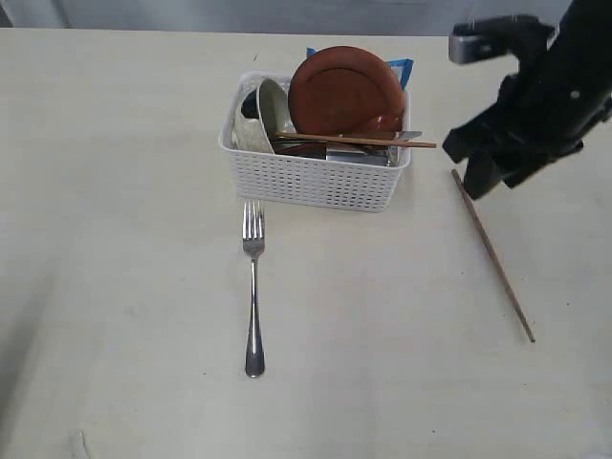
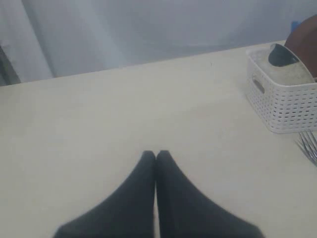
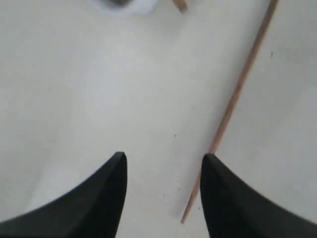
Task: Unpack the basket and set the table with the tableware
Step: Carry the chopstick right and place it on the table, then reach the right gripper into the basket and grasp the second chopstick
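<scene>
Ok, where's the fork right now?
In the exterior view the fork lies flat on the table, left of centre, just below the left end of the basket, its tines pointing toward it.

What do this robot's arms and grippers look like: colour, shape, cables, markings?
The right arm is matte black and blocky, with a grey box-shaped part near its upper end. The left gripper and right gripper each have plain black fingers, wedge-shaped and tapering to blunt tips. No cables or markings show.
</scene>
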Controlling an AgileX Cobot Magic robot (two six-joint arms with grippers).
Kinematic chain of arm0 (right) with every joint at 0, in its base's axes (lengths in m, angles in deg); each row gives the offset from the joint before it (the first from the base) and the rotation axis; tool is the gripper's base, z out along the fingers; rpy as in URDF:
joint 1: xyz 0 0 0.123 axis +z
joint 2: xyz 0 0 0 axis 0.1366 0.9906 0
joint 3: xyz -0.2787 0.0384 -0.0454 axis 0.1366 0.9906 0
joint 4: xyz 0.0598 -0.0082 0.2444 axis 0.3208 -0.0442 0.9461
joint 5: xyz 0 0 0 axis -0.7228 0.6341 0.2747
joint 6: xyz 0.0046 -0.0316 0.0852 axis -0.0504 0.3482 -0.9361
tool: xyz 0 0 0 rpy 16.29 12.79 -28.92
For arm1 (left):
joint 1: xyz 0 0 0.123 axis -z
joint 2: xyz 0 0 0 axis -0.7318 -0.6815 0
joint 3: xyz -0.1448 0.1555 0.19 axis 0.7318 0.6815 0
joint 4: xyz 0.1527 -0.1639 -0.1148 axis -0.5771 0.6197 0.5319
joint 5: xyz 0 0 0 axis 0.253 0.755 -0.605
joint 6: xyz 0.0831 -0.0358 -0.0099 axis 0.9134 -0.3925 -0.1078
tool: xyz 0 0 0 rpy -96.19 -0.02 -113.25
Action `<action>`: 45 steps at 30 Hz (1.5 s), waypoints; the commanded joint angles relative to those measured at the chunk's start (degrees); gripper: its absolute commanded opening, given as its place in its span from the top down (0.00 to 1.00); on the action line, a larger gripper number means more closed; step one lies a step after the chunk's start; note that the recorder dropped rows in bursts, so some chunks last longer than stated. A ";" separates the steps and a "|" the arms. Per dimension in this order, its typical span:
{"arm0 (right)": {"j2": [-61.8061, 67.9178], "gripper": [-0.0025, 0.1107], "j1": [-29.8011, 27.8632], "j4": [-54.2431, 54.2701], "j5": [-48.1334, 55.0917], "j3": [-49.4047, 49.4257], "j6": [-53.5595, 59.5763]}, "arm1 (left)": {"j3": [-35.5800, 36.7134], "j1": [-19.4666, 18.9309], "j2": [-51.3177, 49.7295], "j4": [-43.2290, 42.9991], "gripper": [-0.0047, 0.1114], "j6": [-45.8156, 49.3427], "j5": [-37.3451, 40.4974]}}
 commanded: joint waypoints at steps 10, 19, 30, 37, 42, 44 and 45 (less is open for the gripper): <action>7.81 0.58 11.04 -1.96 0.94 -16.55 -0.42 | 0.13 -0.14 0.19 0.08 0.96 -0.02 -0.26; 15.32 0.48 11.70 -14.00 5.97 -21.54 0.75 | 0.13 -0.14 0.19 0.08 0.96 -0.02 -0.26; 19.82 0.47 11.70 -17.62 5.46 -21.54 0.86 | 0.13 -0.14 0.19 0.08 0.96 -0.02 -0.26; 21.44 0.56 11.70 -18.28 5.07 -21.54 1.96 | 0.13 -0.14 0.19 0.08 0.96 -0.02 -0.26; 22.05 0.74 11.70 -18.28 5.07 -21.54 3.32 | 0.13 -0.14 0.19 0.08 0.96 -0.02 -0.26; 21.94 0.82 11.70 -18.28 5.07 -21.54 4.19 | 0.13 -0.14 0.19 0.08 0.96 -0.02 -0.26; 21.94 0.86 11.70 -18.28 5.22 -21.54 4.31 | 0.13 -0.14 0.19 0.08 0.96 -0.02 -0.26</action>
